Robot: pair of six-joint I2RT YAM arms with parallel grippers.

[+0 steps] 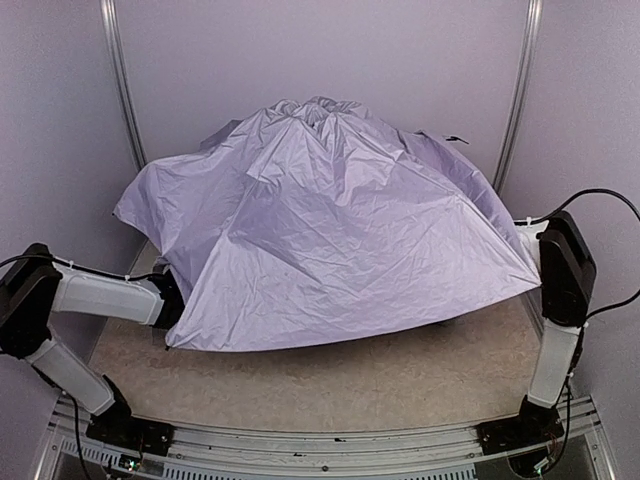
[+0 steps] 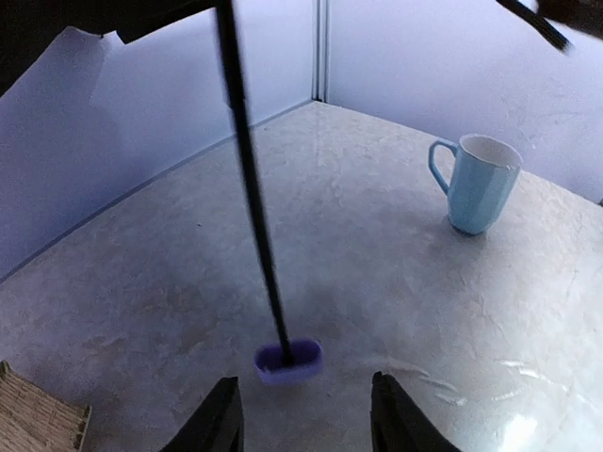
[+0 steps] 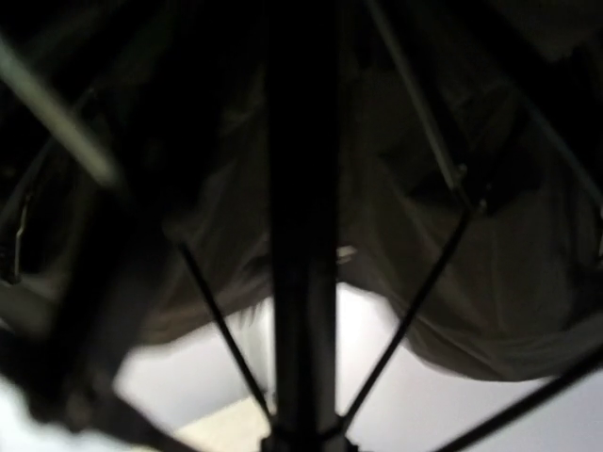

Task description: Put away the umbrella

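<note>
The open umbrella's pale lilac canopy covers most of the table and hides both grippers in the top view. In the left wrist view its thin black shaft slants down to the small lilac handle, which hangs above the tabletop. My left gripper is open and empty, its jaws just short of the handle on either side. In the right wrist view the shaft fills the middle under the black underside and ribs. My right gripper is closed in around the shaft; its fingers are lost in the dark.
A light blue cup stands upright on the table under the canopy, to the right beyond the handle. A corner of a woven straw tray shows at the lower left. Pale walls close in the table.
</note>
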